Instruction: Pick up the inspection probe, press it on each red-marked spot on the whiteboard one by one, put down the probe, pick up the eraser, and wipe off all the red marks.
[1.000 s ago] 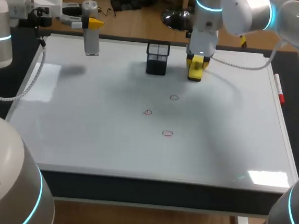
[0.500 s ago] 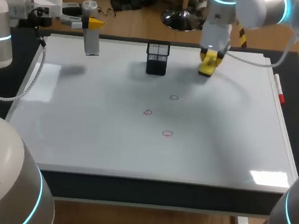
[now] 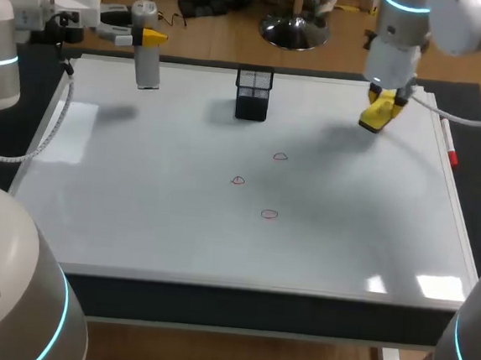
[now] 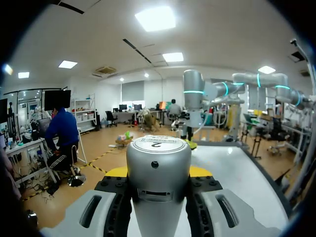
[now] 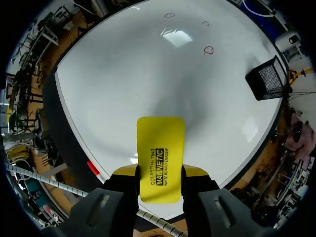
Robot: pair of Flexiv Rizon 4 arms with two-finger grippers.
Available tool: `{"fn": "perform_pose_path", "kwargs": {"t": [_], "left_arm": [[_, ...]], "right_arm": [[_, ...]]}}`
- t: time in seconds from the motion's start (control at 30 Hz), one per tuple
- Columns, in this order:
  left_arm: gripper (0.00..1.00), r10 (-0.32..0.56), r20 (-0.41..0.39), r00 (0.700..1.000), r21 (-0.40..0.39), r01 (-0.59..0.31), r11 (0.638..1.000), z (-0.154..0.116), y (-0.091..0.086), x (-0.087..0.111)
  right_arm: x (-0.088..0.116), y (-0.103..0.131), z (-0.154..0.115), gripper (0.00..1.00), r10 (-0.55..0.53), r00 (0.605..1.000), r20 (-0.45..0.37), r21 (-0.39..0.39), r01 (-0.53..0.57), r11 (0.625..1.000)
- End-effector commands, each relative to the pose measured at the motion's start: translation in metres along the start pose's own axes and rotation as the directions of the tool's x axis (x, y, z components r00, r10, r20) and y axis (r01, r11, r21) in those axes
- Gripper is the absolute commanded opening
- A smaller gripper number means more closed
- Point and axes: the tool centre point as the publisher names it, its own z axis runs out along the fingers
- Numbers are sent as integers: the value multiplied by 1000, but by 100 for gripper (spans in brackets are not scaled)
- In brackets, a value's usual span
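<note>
Head view: left hand (image 3: 145,37) clamped on inspection probe (image 3: 149,71). Probe upright, lower end hanging below the hand over the far corner of the whiteboard (image 3: 136,221); cannot tell whether it touches the board. Right hand (image 3: 386,100) clamped on yellow eraser (image 3: 370,121), which pokes out below the fingers, tilted, above the board. Black mesh pen holder (image 3: 253,93) between the two hands. Three red marks (image 3: 280,156) well apart from both hands, closer to the right one, all intact. Red marker (image 3: 450,149) just beside the right hand, on the board's edge.

Left wrist view: left hand (image 4: 159,173) shut on two sides of the probe (image 4: 158,153). Grey probe cap fills the gap between the yellow tips. Whiteboard (image 4: 232,173) ahead of the hand.

Right wrist view: right hand (image 5: 160,175) gripping the eraser (image 5: 160,138) from both sides, pad jutting ahead of the fingers. Bare whiteboard (image 5: 123,74) under and ahead of it. Red marks (image 5: 209,50) far ahead of the hand, none smeared. Mesh pen holder (image 5: 269,76) ahead and off to one side. Red marker (image 5: 93,168) just beside the hand.

Progress, as judged: eraser pickup done. Probe not yet put down. Cannot tell from here whether the pressing was done. Wiping not started, all three marks left to erase.
</note>
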Motion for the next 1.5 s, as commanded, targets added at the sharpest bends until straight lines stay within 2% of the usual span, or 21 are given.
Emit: {"fn": "perform_pose_path", "kwargs": {"t": [0.03, 0.2, 0.43, 1.2, 1.37, 1.5], "left_arm": [[0, 1, 1, 1000, 2, -1, 1000, 0, -1, 1], [0, 1, 1, 1000, 2, -1, 1000, 0, -1, 1], [0, 1, 1, 1000, 2, -1, 1000, 0, -1, 1], [0, 1, 1, 1000, 2, -1, 1000, 0, -1, 1], [0, 26, -8, 1000, 23, -26, 999, 19, -3, 28], [0, 49, -16, 999, 6, -49, 999, 35, -5, 56]], "right_arm": [[53, 2, -3, 0, 23, 999, 33, 4, -23, 1000], [72, 5, 2, 0, 54, 998, 20, -7, -53, 999], [79, 7, 6, 0, 83, 996, 22, -17, -83, 996], [79, 7, 6, 0, 83, 996, 22, -17, -83, 996], [79, 7, 6, 0, 83, 996, 22, -17, -83, 996], [79, 7, 6, 0, 83, 996, 22, -17, -83, 996]]}}
